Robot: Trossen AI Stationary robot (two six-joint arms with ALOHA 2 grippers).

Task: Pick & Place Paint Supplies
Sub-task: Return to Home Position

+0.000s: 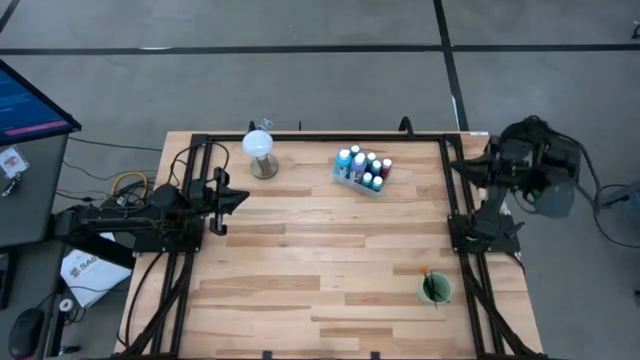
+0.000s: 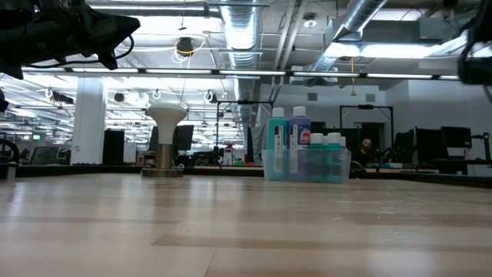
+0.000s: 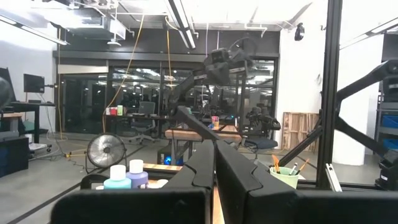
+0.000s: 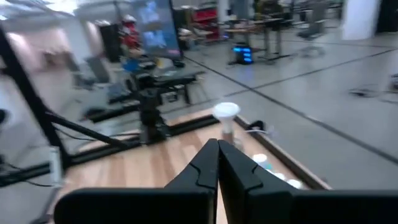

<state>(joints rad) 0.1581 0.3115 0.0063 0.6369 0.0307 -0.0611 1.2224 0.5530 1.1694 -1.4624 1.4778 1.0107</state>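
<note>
Green cup [image 1: 435, 290] stood near the table's [image 1: 320, 270] near right corner, just inside the black frame rail [image 1: 478, 300] on the right edge. Thin dark paintbrushes [image 1: 431, 283] stood in it, one orange-tipped.

Left gripper [image 3: 214, 144] hung over the left edge about halfway back, pointing inward, fingers pressed together and holding nothing. Right gripper [image 4: 217, 143] was folded back beyond the right edge toward the far right corner, fingers likewise together and empty.

Paint bottles [image 1: 363, 168], white-capped, mostly teal and blue with one dark red, were packed upright in a clear tray [image 2: 307, 168] near the far edge, right of centre. White globe on round base [image 1: 261, 150] stood near the far edge, left of the tray and well apart from it. A lit monitor [image 1: 30, 100] stood off the table beyond the left arm.
</note>
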